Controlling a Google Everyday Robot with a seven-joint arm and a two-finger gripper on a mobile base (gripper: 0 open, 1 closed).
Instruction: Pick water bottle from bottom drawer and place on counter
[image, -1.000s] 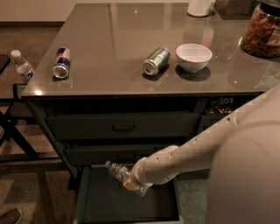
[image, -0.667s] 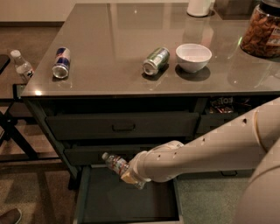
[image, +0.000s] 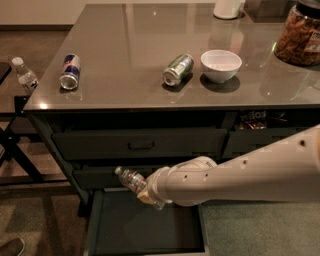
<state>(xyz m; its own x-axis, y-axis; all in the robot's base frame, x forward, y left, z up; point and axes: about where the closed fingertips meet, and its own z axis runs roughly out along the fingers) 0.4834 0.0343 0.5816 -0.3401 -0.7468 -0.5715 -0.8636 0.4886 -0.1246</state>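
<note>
Pincer (image: 146, 193) closed around the bottle (image: 129, 178), holding it tilted, cap toward the upper left, in the air above the open drawer (image: 145, 232) and below the bench (image: 140, 30) edge.

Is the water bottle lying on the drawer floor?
No, the claw holds the water bottle in the air above the open bottom drawer.

No lettering can be read. The claw (image: 144, 191) grips the water bottle (image: 128, 178) above the bottom drawer (image: 150, 231); its label shows perhaps reddish marks, nothing legible.
</note>
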